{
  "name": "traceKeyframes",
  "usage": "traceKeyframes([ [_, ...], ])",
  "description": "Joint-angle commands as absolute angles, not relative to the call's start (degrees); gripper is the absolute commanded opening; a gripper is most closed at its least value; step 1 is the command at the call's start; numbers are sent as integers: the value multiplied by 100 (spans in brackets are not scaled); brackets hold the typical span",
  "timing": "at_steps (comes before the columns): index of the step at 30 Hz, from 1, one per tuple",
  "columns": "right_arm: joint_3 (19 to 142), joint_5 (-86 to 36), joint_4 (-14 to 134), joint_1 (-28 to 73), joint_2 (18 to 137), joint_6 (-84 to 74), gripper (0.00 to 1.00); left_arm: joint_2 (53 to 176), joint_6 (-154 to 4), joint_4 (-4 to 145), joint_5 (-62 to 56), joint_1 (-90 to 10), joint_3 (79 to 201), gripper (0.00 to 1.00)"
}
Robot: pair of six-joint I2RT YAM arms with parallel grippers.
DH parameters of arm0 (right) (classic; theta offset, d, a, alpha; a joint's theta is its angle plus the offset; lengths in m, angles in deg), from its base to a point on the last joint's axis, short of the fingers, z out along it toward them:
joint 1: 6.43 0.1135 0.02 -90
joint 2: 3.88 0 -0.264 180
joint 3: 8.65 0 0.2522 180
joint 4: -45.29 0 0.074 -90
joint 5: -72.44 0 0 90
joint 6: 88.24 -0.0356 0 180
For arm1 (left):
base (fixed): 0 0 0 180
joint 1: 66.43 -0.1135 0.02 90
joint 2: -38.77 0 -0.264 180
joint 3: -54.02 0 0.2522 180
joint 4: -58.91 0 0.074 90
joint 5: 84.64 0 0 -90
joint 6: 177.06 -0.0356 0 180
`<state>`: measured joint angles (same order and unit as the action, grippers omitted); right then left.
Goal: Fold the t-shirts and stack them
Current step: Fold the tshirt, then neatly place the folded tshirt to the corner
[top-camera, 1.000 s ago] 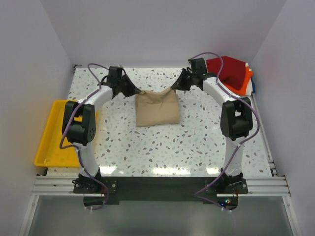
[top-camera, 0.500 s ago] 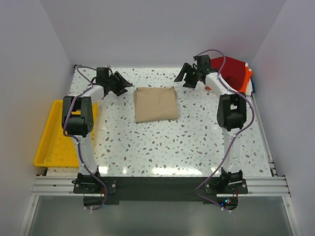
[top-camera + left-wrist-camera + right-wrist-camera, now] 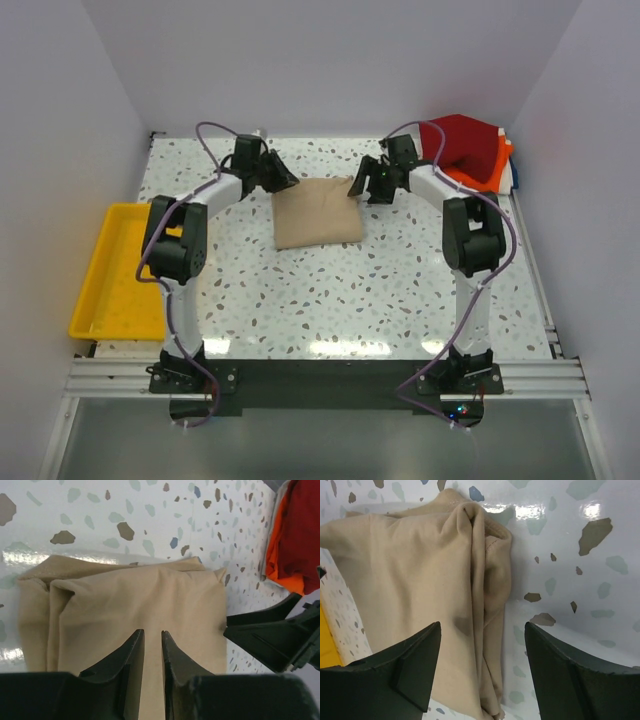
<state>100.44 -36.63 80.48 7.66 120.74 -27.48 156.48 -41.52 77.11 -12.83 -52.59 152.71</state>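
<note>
A tan t-shirt (image 3: 318, 213) lies folded into a rough square in the middle of the table. My left gripper (image 3: 283, 180) hovers at its far left corner. In the left wrist view the gripper (image 3: 152, 634) has its jaws a narrow gap apart, with bare tan cloth (image 3: 125, 600) showing through the gap and nothing held. My right gripper (image 3: 358, 187) stands at the far right corner. In the right wrist view this gripper (image 3: 482, 630) is wide open astride the shirt's bunched folded edge (image 3: 487, 580). A dark red t-shirt (image 3: 462, 145) lies on an orange one (image 3: 492, 172) at the back right.
A yellow tray (image 3: 110, 270) sits over the table's left edge. The red and orange pile (image 3: 295, 535) lies just behind the right arm, against the right wall. White walls close in the back and both sides.
Both grippers let go of the tan shirt's far corners and it dropped flat. They pulled outward, then came back in over the shirt's far edge. The left jaws have narrowed.
</note>
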Motion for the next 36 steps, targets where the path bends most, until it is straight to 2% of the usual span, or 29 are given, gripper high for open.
traceKeyframes([
  [1,10249,-3443,7891,877,12215,-2558,71,16075,-4338,7759,-1160,-5491,15672,24],
  [8,10258,-3250,8014,869,12426,-2575,71,16647,-4136,7688,-1370,-5914,15778,23],
  [18,10372,-3057,8146,1185,12585,-2523,68,16806,-4022,7618,-1582,-5923,15778,19],
  [24,10451,-2916,8120,1387,12813,-2742,61,16727,-4004,7680,-1617,-5923,15778,18],
  [28,10627,-2758,8234,1554,12980,-2821,52,16665,-4065,7864,-1582,-5923,15857,18],
  [32,10724,-2459,8409,1607,12998,-2839,29,16499,-4171,8355,-1214,-5923,16032,19],
  [33,10724,-2424,8444,1607,12990,-2839,18,16481,-4197,8478,-1082,-5923,16077,19],
  [36,10663,-2266,8445,1616,12893,-2804,0,16314,-4259,8874,-669,-5914,16182,20],
])
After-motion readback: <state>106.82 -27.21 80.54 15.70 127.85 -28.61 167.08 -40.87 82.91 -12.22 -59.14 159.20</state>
